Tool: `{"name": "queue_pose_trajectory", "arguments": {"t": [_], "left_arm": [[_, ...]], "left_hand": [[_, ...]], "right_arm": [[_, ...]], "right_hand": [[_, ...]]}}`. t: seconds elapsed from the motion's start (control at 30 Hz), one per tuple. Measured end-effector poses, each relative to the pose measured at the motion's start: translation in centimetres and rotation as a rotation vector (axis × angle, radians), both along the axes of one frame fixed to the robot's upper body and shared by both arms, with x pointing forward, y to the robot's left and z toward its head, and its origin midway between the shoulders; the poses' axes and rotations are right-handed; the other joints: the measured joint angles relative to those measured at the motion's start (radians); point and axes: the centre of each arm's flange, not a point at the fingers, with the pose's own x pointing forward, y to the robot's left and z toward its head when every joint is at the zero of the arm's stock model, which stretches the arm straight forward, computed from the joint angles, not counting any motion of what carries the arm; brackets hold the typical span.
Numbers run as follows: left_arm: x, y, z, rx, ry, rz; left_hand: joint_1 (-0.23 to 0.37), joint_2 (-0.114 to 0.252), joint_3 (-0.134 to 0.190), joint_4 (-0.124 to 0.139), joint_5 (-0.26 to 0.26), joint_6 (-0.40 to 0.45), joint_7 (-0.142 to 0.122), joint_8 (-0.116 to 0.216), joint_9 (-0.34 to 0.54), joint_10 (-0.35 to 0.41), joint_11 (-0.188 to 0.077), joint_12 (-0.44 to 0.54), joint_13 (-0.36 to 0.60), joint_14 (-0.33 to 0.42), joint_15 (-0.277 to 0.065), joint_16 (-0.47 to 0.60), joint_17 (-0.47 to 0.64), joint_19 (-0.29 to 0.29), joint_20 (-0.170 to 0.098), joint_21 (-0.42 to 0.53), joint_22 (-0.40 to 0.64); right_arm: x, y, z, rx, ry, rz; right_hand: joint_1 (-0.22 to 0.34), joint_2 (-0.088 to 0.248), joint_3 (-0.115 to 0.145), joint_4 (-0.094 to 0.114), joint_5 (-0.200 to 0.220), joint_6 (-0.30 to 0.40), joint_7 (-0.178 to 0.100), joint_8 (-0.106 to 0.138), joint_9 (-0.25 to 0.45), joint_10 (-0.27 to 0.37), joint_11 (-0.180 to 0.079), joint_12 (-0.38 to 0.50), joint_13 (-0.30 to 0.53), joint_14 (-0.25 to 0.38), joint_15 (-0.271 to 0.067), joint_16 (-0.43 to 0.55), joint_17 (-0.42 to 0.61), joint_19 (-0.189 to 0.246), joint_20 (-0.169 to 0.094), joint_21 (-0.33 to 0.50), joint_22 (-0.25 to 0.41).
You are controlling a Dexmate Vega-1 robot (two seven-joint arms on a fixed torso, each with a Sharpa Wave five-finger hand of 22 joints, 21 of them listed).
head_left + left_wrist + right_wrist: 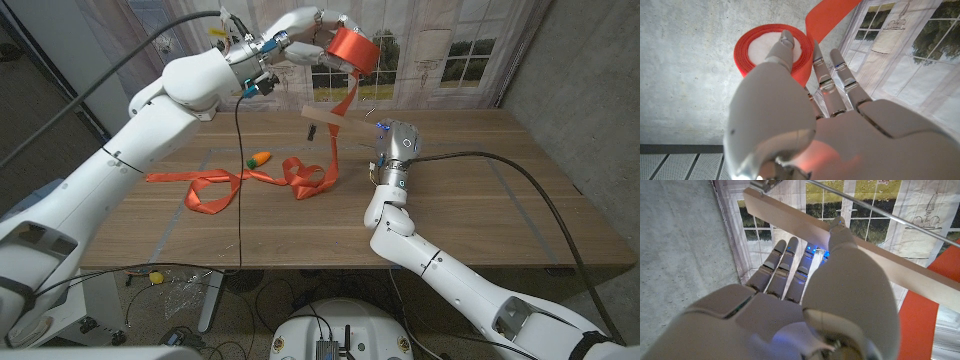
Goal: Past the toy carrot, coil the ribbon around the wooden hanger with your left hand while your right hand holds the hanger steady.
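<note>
- Left hand (300, 35) first: I have it raised high above the wooden hanger (335, 125), thumb and fingers closed on the ribbon spool (352, 50). The left wrist view confirms it, with fingers (785, 50) laid across the spool's (767, 50) white face and red rim.
- Right hand (395, 150) sits at the hanger's right end. In the right wrist view my thumb and fingers (785, 260) are around the wooden bar (840, 245), so I judge it is gripping the hanger and holding it up off the wooden table (480, 200).
- Ribbon (335, 135) drops from the spool straight past the hanger's bar, then piles in loose folds on the table below and left of the hanger, trailing further left as a long flat strip.
- Toy carrot (259, 158) lies on the table left of the hanger, just beside those folds; I cannot tell whether ribbon touches it.
- Whether any turn is already around the bar I cannot tell; the ribbon seems only to cross it.
- Risks as I see them: the spool grip looks shallow, so a quick swing round the bar could let it slip from my fingers.
- Pulling the ribbon taut could tug the hanger and twist it in my right hand, since I hold only one end.
- Slack on the table could drag across the carrot and sweep it along, or snag in its own folds.
</note>
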Motion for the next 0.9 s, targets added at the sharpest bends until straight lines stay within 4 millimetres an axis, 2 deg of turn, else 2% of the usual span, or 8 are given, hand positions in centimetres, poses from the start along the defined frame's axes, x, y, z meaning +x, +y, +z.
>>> {"name": "queue_pose_trajectory", "arguments": {"t": [0.23, 0.37, 0.7, 0.9], "left_arm": [[-0.1, -0.4, -1.3, 0.006, 0.041, -0.062], [0.0, -0.6, -2.4, 0.016, 0.074, -0.095], [1.0, -0.9, -5.8, 0.033, 0.2, -0.158], [2.3, -0.6, -8.5, 0.018, 0.3, -0.174]], "left_hand": [[0.0, 0.0, 0.0, 0.0, 0.0, 0.0, 0.0, -0.001, 0.0, 0.0, 0.0, 0.0, 0.0, 0.001, 0.001, 0.0, 0.004, -0.005, -0.005, 0.008, 0.0], [0.0, 0.0, 0.0, 0.0, 0.0, 0.0, 0.0, -0.003, -0.001, 0.0, 0.0, 0.0, 0.0, 0.002, 0.001, 0.0, 0.004, -0.006, -0.005, 0.013, 0.0], [-0.001, 0.001, 0.0, 0.0, 0.0, 0.0, 0.0, -0.005, 0.005, 0.0, 0.0, 0.0, 0.0, 0.004, 0.0, -0.007, 0.009, -0.011, 0.0, 0.025, 0.0], [-0.001, 0.001, 0.004, -0.004, 0.004, 0.0, 0.0, -0.004, 0.008, 0.0, 0.0, 0.0, 0.0, 0.005, 0.002, -0.008, 0.009, -0.016, 0.005, 0.032, 0.0]], "right_arm": [[0.2, -0.1, 0.5, 0.052, -0.005, -0.031], [0.2, -0.3, 0.9, 0.083, -0.027, -0.044], [0.2, -1.1, 1.6, 0.158, -0.106, -0.045], [-0.1, -1.5, 2.1, 0.193, -0.184, -0.024]], "right_hand": [[0.0, 0.0, 0.0, 0.0, 0.0, 0.0, 0.0, -0.003, -0.003, 0.0, 0.0, -0.003, -0.005, 0.002, 0.002, 0.0, 0.0, 0.004, 0.005, 0.0, 0.0], [0.0, 0.0, -0.001, -0.001, -0.001, 0.005, 0.005, -0.007, -0.005, 0.009, 0.009, -0.003, -0.005, 0.007, -0.003, 0.0, 0.0, -0.001, 0.01, 0.0, 0.0], [0.0, 0.0, -0.003, -0.003, -0.002, 0.005, 0.006, -0.013, -0.006, 0.014, 0.015, 0.001, -0.008, 0.01, 0.0, 0.0, 0.0, 0.002, 0.013, 0.0, 0.0], [0.0, 0.0, -0.004, -0.004, -0.009, 0.009, 0.01, -0.017, -0.008, 0.018, 0.019, 0.001, -0.014, 0.019, -0.002, 0.0, -0.001, 0.004, 0.016, 0.0, 0.0]]}}
